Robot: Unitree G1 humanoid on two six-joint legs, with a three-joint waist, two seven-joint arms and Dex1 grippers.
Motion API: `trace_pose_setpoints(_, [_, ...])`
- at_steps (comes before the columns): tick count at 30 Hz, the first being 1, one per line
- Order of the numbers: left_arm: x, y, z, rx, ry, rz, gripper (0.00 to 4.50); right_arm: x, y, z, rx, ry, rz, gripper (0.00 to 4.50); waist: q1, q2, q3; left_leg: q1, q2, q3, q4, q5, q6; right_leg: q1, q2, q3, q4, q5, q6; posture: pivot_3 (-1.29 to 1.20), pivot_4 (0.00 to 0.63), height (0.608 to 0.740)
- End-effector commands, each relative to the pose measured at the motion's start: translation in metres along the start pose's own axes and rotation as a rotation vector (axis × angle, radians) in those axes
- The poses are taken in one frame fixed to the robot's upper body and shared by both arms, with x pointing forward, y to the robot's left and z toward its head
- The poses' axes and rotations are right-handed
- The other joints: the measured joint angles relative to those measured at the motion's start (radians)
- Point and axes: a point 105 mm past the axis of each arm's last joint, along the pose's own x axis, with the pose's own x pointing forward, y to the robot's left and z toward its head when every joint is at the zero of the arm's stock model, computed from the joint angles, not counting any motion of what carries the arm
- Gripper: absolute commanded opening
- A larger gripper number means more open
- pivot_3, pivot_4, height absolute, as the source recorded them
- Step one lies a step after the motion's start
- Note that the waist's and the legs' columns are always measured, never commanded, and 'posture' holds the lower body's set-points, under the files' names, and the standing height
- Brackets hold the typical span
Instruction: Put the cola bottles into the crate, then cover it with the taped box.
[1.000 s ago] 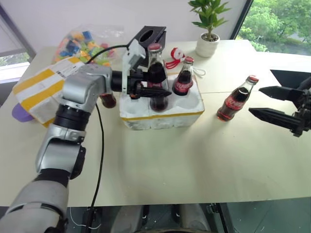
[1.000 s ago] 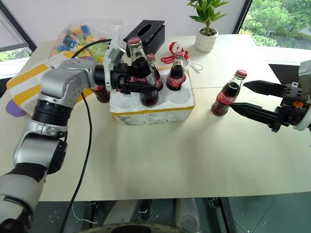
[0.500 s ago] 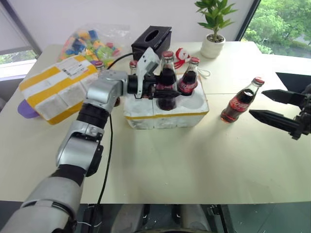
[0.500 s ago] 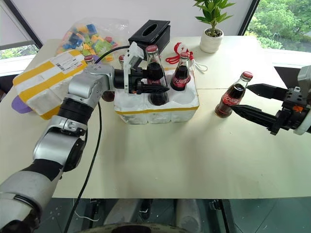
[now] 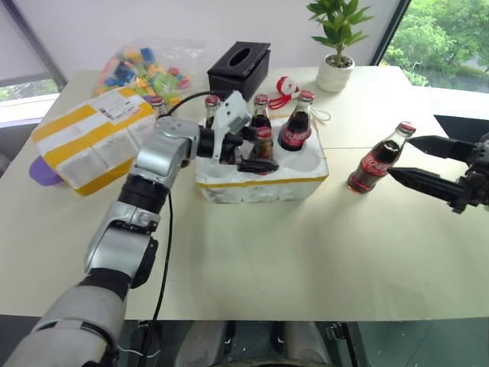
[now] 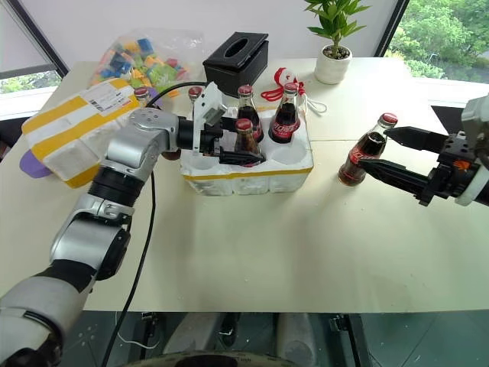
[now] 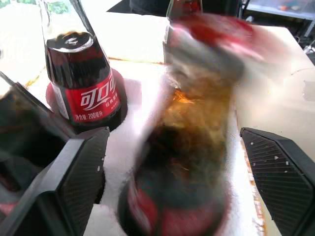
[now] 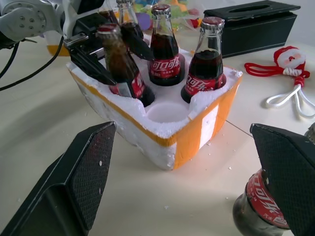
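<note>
Left gripper (image 6: 243, 150) was spread wide around a cola bottle (image 6: 245, 137) seated upright in the crate (image 6: 246, 174). Loose bottle (image 6: 367, 151) was stood at 9 o'clock of the wide-open right gripper (image 6: 403, 153), nearest that arm.

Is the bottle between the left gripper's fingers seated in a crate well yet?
Yes: the bottle stands upright in a crate well, the left gripper open around it.

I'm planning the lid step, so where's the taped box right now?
In the head views the taped box lies on the table's left side, just left of the crate, with the bag of coloured blocks behind it.
</note>
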Motion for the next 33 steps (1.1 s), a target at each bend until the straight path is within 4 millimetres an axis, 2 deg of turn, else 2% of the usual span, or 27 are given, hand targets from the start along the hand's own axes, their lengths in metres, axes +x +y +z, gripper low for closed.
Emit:
trace_pose_setpoints(1, [-0.039, -0.002, 0.042, 0.022, -0.112, 0.043, 4.45, 0.001, -0.001, 0.009, -0.045, -0.024, 0.003, 4.5, -0.003, 0.0, 0.0, 0.0, 0.0, 0.0, 0.0, 0.0, 0.0, 0.0, 0.0, 0.0, 0.0, 0.0, 0.0, 0.0, 0.15, 0.732])
trace_pose_setpoints(4, [-0.074, -0.007, 0.051, 0.038, -0.111, 0.094, 4.45, 0.003, -0.003, 0.008, -0.047, -0.022, 0.009, 4.5, -0.007, 0.001, 0.0, 0.0, 0.0, 0.0, 0.0, 0.0, 0.0, 0.0, 0.0, 0.0, 0.001, 0.0, 0.0, 0.0, 0.15, 0.732])
trace_pose_setpoints(7, [-0.105, -0.006, 0.047, 0.13, -0.051, 0.209, 4.45, 0.005, -0.004, 0.007, -0.051, -0.019, 0.015, 4.5, -0.018, 0.001, -0.001, 0.0, 0.0, 0.0, 0.0, 0.0, -0.001, 0.0, 0.0, 0.0, 0.001, 0.0, 0.0, 0.0, 0.15, 0.732])
trace_pose_setpoints(9, [-0.133, -0.005, 0.043, 0.105, -0.028, 0.311, 4.45, 0.006, -0.005, 0.007, -0.052, -0.02, 0.021, 4.5, -0.018, 0.001, -0.001, 0.001, 0.0, 0.0, 0.0, 0.0, -0.001, 0.0, 0.0, 0.0, 0.001, 0.0, 0.0, 0.0, 0.15, 0.732])
trace_pose_setpoints(11, [-0.161, -0.007, 0.036, 0.073, -0.003, 0.407, 4.45, 0.007, -0.006, 0.006, -0.051, -0.019, 0.026, 4.5, -0.023, 0.001, 0.0, 0.001, 0.0, -0.001, 0.002, 0.0, 0.0, 0.001, 0.0, 0.0, 0.001, 0.0, 0.0, 0.0, 0.15, 0.732])
trace_pose_setpoints(15, [-0.193, -0.007, 0.011, 0.027, 0.073, 0.604, 4.45, 0.007, -0.007, 0.005, -0.049, -0.017, 0.031, 4.5, -0.022, 0.001, -0.001, 0.001, 0.0, -0.001, 0.002, -0.001, 0.001, 0.001, 0.0, 0.0, 0.002, 0.0, 0.0, 0.0, 0.15, 0.732])
trace_pose_setpoints(19, [-0.201, -0.006, -0.01, -0.015, 0.111, 0.702, 4.45, 0.007, -0.007, 0.005, -0.048, -0.016, 0.034, 4.5, -0.015, 0.001, -0.001, 0.001, 0.0, -0.001, 0.002, -0.001, 0.001, 0.002, 0.0, 0.0, 0.002, 0.0, 0.0, 0.0, 0.15, 0.732])
trace_pose_setpoints(25, [-0.201, 0.016, -0.035, -0.109, 0.091, 0.865, 4.45, 0.007, -0.007, 0.007, -0.053, -0.017, 0.032, 4.5, 0.0, 0.001, -0.001, 0.002, 0.0, -0.001, 0.003, -0.001, 0.001, 0.003, 0.0, 0.0, 0.001, 0.0, 0.0, 0.0, 0.15, 0.732])
trace_pose_setpoints(33, [-0.179, 0.042, -0.053, -0.212, 0.003, 0.875, 4.45, 0.005, -0.004, 0.007, -0.053, -0.017, 0.023, 4.5, 0.004, 0.0, -0.001, 0.001, 0.0, -0.001, 0.004, -0.001, 0.001, 0.002, 0.0, 0.0, 0.002, 0.0, 0.0, 0.0, 0.15, 0.732])
